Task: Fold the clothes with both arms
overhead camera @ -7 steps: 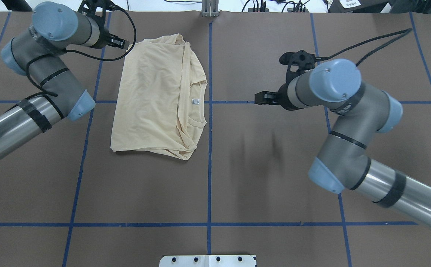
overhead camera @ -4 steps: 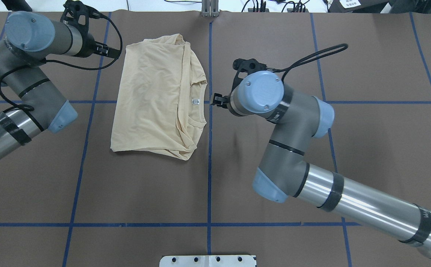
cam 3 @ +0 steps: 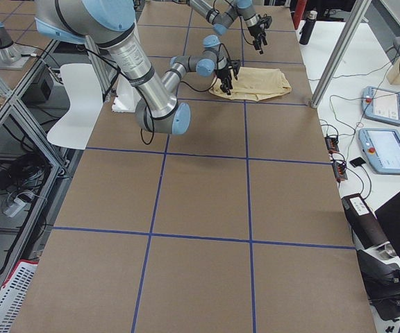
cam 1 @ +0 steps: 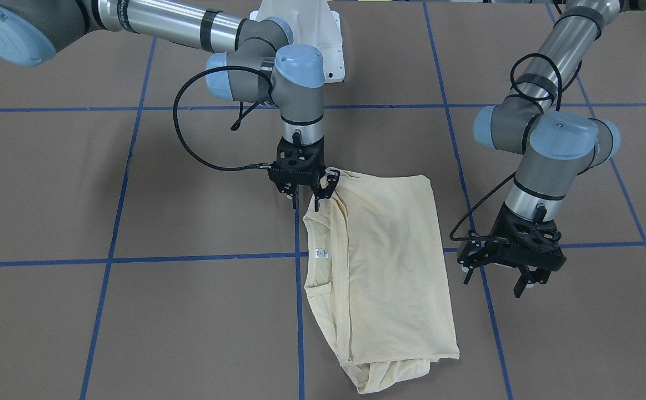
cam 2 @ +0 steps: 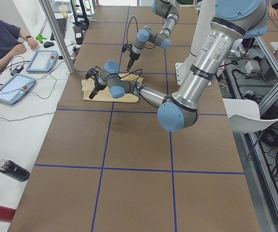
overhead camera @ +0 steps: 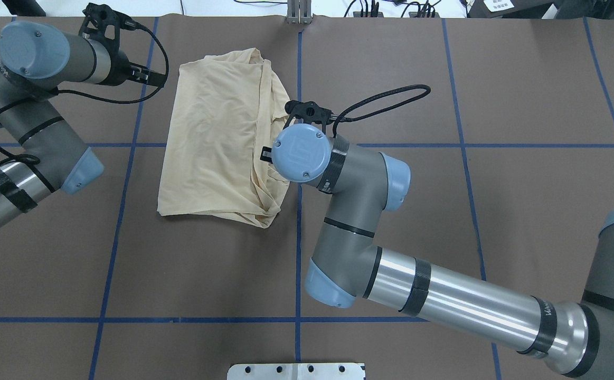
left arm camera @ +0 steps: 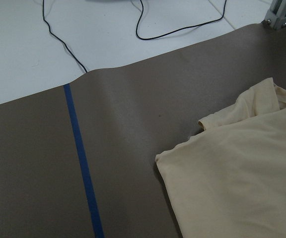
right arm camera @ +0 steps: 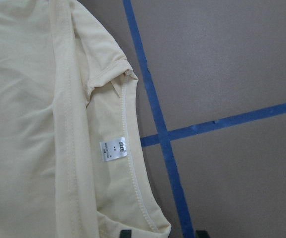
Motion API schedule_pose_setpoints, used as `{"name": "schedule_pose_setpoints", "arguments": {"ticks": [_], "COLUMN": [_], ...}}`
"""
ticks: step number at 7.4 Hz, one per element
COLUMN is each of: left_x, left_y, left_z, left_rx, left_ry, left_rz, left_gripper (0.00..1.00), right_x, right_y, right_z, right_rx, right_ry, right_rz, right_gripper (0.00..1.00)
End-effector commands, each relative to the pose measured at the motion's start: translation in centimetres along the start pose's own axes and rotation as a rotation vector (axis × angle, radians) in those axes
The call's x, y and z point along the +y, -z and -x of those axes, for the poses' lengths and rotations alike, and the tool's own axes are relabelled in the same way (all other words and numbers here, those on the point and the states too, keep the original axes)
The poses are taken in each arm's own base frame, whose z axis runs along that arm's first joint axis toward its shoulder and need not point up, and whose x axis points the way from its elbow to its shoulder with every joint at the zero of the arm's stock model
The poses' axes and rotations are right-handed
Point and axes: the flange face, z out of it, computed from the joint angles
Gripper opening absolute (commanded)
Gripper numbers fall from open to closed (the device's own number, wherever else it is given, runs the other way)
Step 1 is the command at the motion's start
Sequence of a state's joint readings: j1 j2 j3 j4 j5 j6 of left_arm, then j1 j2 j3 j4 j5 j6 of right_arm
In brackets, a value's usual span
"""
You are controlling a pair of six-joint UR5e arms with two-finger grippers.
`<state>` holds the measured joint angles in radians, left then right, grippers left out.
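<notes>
We see the cream-yellow T-shirt point(overhead camera: 217, 137) lying folded and flat on the brown desk point(overhead camera: 444, 221). It sits toward the desk's far edge, the one opposite the robot's base, and on the robot's left of the middle blue tape line point(overhead camera: 299, 253). Its neck opening faces that line. The small white neck label point(right arm camera: 114, 148) lies face up just inside the collar. The fabric is bunched into loose folds at the shirt's corner nearest the robot.

The right arm point(overhead camera: 444, 301) reaches across the middle of the desk. It hangs the right gripper point(cam 1: 305, 203) over the collar side of the shirt, at the corner nearer the robot. This gripper is spread to a moderate width. In the right wrist view the shirt's rim lies between its two fingertips point(right arm camera: 125, 233), and nothing is pinched. We cannot tell whether a finger touches the cloth.

The left gripper point(cam 1: 495, 280) hangs over bare desk beside the shirt's opposite long edge, toward the desk's far edge. It is near the fabric but apart from it. Its fingers are spread wide and hold nothing.
</notes>
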<state>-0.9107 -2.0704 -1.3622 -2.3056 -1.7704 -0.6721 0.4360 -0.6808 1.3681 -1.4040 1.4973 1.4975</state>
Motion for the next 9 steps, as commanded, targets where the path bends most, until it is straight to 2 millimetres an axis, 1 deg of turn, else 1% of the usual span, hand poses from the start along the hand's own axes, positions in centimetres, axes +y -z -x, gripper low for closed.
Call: {"name": "schedule_pose_setpoints", "arguments": {"ticks": [1, 2, 5, 7, 8, 9], "left_x": [0.2, 0.3, 0.5, 0.6, 0.6, 0.6], "left_y": [0.0, -0.1, -0.1, -0.2, -0.2, -0.2], "left_z": [0.0, 0.1, 0.4, 0.4, 0.4, 0.4], "left_rx": [0.001, -0.003, -0.005, -0.005, -0.005, -0.005], "left_ry": [0.001, 0.003, 0.004, 0.004, 0.004, 0.004], "left_rz": [0.002, 0.003, 0.005, 0.005, 0.005, 0.005], "left_gripper": [1.0, 1.0, 1.0, 1.0, 1.0, 1.0], "right_x": [0.3, 0.3, 0.5, 1.1, 1.4, 1.5], "right_y": [-1.7, -1.8, -2.5, -2.6, -2.6, -2.8], "right_z": [0.1, 0.1, -0.1, 0.1, 0.5, 1.4], "right_rx": [0.037, 0.037, 0.051, 0.052, 0.051, 0.055], "right_ry": [0.07, 0.075, 0.078, 0.078, 0.079, 0.081], "right_rz": [-0.021, -0.024, -0.023, -0.022, -0.021, -0.034], "right_gripper": [0.51, 0.46, 0.46, 0.46, 0.45, 0.45]}}
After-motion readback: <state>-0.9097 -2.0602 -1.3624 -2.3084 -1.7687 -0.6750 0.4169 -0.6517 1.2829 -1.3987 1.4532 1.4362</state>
